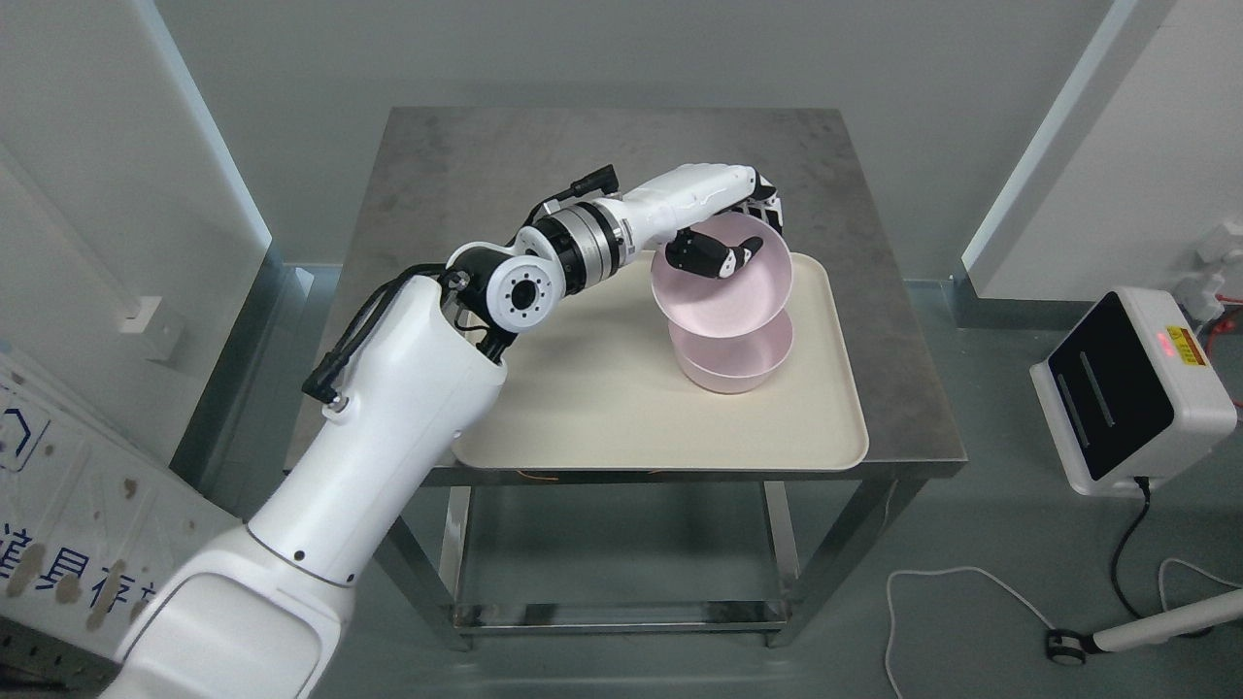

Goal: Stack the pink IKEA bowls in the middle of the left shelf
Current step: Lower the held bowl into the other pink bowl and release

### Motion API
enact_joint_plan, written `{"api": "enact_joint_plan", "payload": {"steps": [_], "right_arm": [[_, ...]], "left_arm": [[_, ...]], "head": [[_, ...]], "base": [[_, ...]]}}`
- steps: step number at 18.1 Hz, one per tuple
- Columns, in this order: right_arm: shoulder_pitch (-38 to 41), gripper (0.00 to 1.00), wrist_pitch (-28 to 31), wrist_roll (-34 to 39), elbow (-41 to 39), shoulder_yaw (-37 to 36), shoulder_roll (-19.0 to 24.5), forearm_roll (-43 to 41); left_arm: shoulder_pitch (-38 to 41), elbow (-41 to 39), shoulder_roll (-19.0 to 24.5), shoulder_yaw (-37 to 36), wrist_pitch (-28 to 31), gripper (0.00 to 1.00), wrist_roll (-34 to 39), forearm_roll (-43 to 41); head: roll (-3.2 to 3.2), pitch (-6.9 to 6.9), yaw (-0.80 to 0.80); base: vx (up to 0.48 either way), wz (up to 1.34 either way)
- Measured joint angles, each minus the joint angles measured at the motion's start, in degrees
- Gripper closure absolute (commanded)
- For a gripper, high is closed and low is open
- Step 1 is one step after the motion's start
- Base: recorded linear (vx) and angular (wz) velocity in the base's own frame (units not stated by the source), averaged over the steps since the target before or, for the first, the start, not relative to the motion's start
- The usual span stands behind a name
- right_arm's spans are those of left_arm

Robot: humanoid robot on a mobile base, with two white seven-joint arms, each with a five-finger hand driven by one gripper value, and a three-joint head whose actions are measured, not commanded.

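One of two pink bowls is on the cream tray on the steel table. The lower pink bowl rests on the tray. The upper pink bowl is tilted toward me, just above the lower one and overlapping its rim. My left hand grips the upper bowl's far rim, thumb inside the bowl and the other fingers behind it. The left arm reaches in from the lower left across the tray. My right arm is out of sight.
The steel table has a low crossbar between its legs. A white device with a dark screen stands on the floor at the right, with cables trailing beside it. Grey wall panels flank both sides.
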Motion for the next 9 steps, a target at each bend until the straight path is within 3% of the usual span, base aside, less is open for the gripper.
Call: {"api": "enact_joint_plan", "payload": {"steps": [5,6,7,9], "right_arm": [[0.0,0.0,0.0,-0.09,0.0,0.0,0.0,0.0],[0.0,0.0,0.0,-0.09,0.0,0.0,0.0,0.0],[0.0,0.0,0.0,-0.09,0.0,0.0,0.0,0.0],[0.0,0.0,0.0,-0.09,0.0,0.0,0.0,0.0]], "left_arm": [[-0.21,1.25,-0.19,-3.04,0.18,0.89,0.64,0.07],[-0.24,1.46,-0.21,-3.46,0.18,0.78,0.81,0.07],[-0.26,1.62,-0.22,-3.74,0.18,0.6,0.95,0.07],[-0.3,1.91,-0.28,-4.15,0.18,0.5,1.63,0.05]], "head": [[0.0,0.0,0.0],[0.0,0.0,0.0],[0.0,0.0,0.0],[0.0,0.0,0.0]], "base": [[0.0,0.0],[0.0,0.0],[0.0,0.0],[0.0,0.0]]}}
